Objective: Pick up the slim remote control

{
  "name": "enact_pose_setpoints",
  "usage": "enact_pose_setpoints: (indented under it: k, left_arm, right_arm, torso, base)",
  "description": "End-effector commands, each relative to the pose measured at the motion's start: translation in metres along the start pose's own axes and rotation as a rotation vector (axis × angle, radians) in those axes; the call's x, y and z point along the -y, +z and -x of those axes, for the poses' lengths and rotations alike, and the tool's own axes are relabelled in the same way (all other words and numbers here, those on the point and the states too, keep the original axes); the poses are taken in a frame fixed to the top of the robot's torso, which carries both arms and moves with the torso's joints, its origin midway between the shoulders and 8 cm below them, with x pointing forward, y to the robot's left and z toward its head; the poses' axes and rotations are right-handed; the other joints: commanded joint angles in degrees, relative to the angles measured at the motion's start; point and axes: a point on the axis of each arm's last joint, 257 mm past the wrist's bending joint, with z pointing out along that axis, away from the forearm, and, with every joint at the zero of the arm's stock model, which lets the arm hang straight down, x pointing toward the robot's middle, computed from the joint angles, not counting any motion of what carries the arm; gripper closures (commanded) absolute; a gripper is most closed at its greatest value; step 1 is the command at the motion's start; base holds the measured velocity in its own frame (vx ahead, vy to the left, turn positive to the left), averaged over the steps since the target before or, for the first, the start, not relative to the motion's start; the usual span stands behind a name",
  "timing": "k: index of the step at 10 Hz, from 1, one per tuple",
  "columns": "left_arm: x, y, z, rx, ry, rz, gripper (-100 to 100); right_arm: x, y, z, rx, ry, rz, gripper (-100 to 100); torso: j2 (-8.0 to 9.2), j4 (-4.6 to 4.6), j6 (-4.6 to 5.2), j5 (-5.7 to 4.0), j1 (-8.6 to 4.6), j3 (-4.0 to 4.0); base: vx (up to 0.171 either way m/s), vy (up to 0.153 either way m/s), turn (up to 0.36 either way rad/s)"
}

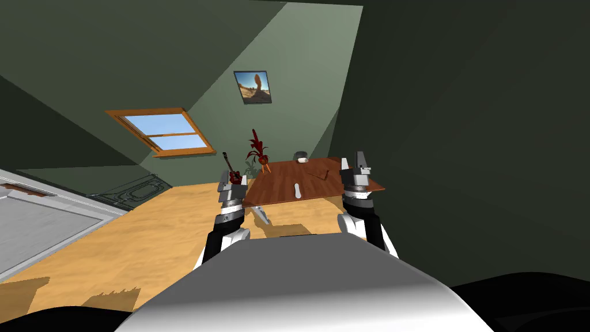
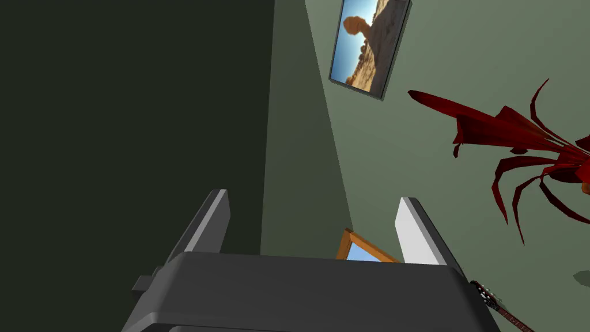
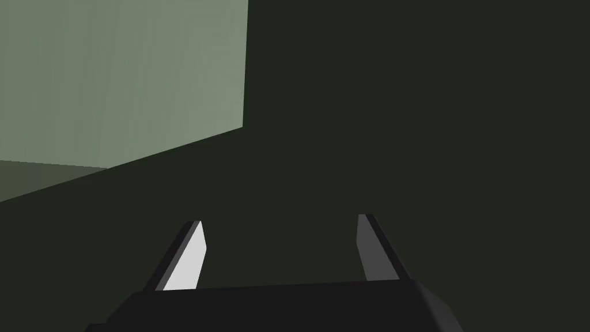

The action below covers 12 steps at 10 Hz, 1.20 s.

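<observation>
A slim, light grey remote control [image 1: 297, 190] lies flat on a brown wooden table [image 1: 276, 187], near the table's front edge. My left gripper [image 1: 232, 180] is raised off the table's left corner, fingers pointing up and away from the remote. In the left wrist view this left gripper [image 2: 311, 225] stands open with nothing between its fingers. My right gripper [image 1: 354, 161] is raised at the table's right side, also apart from the remote. In the right wrist view the right gripper [image 3: 280, 248] is open and empty.
A rounded dark grey and white object [image 1: 300, 156] and a flat brown object [image 1: 320, 172] sit farther back on the table. A red plant [image 1: 256, 151] and a dark red guitar [image 1: 230, 167] stand behind the table's left corner. Wooden floor [image 1: 144, 242] stretches left towards a grey slab [image 1: 34, 225].
</observation>
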Motion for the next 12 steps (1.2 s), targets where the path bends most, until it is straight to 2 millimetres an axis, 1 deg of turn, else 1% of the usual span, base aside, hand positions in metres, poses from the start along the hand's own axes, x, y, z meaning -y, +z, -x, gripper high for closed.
enact_pose_setpoints:
  k: [1,3,5,7,8,10,11,12]
  left_arm:
    - [-0.004,0.000,-0.012,-0.055,0.055,0.012,-100]
    - [-0.010,-0.003,-0.026,-0.121,0.127,0.026,-100]
    - [-0.020,-0.008,-0.045,-0.203,0.219,0.040,-100]
    - [-0.032,-0.016,-0.064,-0.296,0.321,0.054,-100]
    - [-0.033,-0.017,-0.065,-0.303,0.333,0.054,-100]
    - [-0.049,-0.030,-0.084,-0.406,0.448,0.064,-100]
    - [-0.050,-0.031,-0.085,-0.416,0.463,0.063,-100]
    - [-0.059,-0.039,-0.094,-0.474,0.527,0.066,-100]
  right_arm:
    - [0.000,0.000,0.000,0.000,0.000,0.000,0]
    - [0.000,0.000,0.000,0.000,0.000,0.000,0]
    - [0.000,0.000,0.000,0.000,0.000,0.000,0]
    - [0.000,0.000,0.000,0.000,0.000,0.000,0]
    - [0.000,0.000,0.000,0.000,0.000,0.000,0]
    - [0.000,0.000,0.000,0.000,0.000,0.000,0]
    - [0.000,0.000,0.000,0.000,0.000,0.000,0]
    - [0.000,0.000,0.000,0.000,0.000,0.000,0]
  torso:
    - [0.00,0.00,0.00,0.00,0.00,0.00]
    - [0.29,0.06,0.02,-0.03,-0.11,0.16]
    - [0.49,0.11,0.02,-0.02,-0.09,0.28]
    - [0.58,0.13,0.02,-0.05,-0.26,0.34]
    - [0.57,0.13,0.02,-0.07,-0.30,0.33]
    - [0.36,0.09,0.02,-0.03,-0.10,0.21]
    - [0.41,0.09,0.02,-0.04,-0.15,0.24]
    - [0.35,0.09,-0.02,-0.02,-0.09,0.21]
  base:
    - [-0.052,-0.026,-0.099]
    - [-0.096,-0.032,-0.111]
    - [-0.146,-0.025,-0.135]
    - [-0.143,-0.085,-0.170]
    - [-0.089,-0.042,-0.042]
    - [-0.091,-0.044,-0.187]
    - [-0.081,-0.036,-0.038]
    - [-0.082,-0.038,-0.119]
